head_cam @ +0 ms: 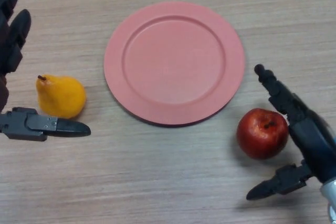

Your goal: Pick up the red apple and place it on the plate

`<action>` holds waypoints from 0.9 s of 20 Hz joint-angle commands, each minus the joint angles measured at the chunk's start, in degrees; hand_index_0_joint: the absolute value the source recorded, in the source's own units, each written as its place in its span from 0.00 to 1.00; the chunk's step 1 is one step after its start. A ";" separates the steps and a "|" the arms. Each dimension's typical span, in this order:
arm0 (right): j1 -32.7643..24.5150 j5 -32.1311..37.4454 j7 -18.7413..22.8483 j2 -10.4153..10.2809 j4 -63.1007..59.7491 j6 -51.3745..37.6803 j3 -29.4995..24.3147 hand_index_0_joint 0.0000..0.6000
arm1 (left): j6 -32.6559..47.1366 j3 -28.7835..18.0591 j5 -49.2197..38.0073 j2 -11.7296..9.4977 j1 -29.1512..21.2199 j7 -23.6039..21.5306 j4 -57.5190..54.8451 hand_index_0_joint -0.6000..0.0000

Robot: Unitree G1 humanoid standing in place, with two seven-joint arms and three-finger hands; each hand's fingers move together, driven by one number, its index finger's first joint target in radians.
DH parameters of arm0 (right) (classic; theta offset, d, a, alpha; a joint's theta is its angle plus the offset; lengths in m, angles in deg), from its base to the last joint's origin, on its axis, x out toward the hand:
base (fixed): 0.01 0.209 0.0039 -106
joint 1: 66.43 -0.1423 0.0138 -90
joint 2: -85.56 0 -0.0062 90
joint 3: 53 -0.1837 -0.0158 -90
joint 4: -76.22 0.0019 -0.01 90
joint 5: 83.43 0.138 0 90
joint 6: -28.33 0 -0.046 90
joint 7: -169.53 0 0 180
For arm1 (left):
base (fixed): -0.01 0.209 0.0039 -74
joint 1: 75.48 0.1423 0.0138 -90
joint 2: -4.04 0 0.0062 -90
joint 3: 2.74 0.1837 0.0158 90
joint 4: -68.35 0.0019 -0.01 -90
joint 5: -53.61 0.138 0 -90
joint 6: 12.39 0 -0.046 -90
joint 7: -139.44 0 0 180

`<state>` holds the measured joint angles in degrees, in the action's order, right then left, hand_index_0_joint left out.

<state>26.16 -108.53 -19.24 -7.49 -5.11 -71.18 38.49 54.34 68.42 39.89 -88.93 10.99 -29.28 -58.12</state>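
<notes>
Nearest, the right hand (310, 140) lay spread open around the round red apple (262, 132) on the wood-grain table (157, 177), holding nothing. Farther left, the open left hand (26, 124) flanked a yellow pear (60, 96). Beyond sat the round pink plate (174, 61), bare.

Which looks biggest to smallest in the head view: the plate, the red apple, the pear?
1. plate, clearly largest.
2. and 3. red apple and pear look about alike; I won't rank them.
</notes>
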 commanded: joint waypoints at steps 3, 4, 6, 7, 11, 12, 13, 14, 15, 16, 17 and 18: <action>-1.80 0.49 4.67 0.67 2.88 -6.10 -0.68 0.67 | 8.65 -4.59 -0.52 -2.46 -1.22 -1.62 -2.48 1.00; -1.46 1.94 4.43 0.39 3.42 -4.85 -0.44 0.83 | 8.48 -4.78 -0.92 -2.54 -1.29 -1.74 -2.39 1.00; -0.33 7.67 2.32 -0.53 7.20 2.79 0.83 1.00 | 7.00 -4.82 -1.01 -2.81 -1.04 -1.57 -3.53 1.00; -0.95 6.94 1.00 -0.01 7.61 4.00 1.19 1.00 | 7.33 -4.96 -0.58 -2.84 -1.20 -0.82 -3.27 1.00; -3.54 5.67 -1.58 0.89 7.75 4.93 -0.40 1.00 | 6.41 -7.01 -1.71 -3.82 -1.70 -0.34 -3.30 1.00; -4.50 5.20 -1.64 1.01 8.08 5.83 -0.91 1.00 | 6.73 -7.10 -1.87 -3.75 -1.75 -0.70 -3.30 1.00; -7.60 4.44 -0.92 1.00 8.34 8.65 -1.53 1.00 | 6.50 -7.15 -1.89 -4.05 -1.70 -0.58 -3.50 1.00; -9.15 4.65 -0.77 0.89 8.55 10.26 -1.65 1.00 | 6.09 -7.33 -2.30 -4.17 -1.82 -0.42 -3.47 1.00; -13.90 4.28 -0.16 1.13 7.10 11.77 -1.22 1.00 | 6.02 -7.35 -3.11 -4.38 -2.45 -1.14 -3.19 1.00; -16.13 3.59 0.19 1.28 6.01 11.93 -0.90 1.00 | 6.17 -7.37 -3.43 -4.40 -2.72 -1.64 -2.96 1.00; -20.85 2.19 1.04 0.81 2.98 11.98 0.07 1.00 | 6.68 -7.50 -4.44 -4.64 -3.41 -3.30 -2.64 1.00; -22.90 1.89 1.27 0.30 2.03 12.98 0.45 1.00 | 6.33 -7.57 -4.98 -4.88 -3.67 -3.92 -2.78 1.00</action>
<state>3.80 -106.98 -21.47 -7.97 -7.42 -53.69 40.52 54.31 65.36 35.88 -90.51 8.88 -31.23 -58.39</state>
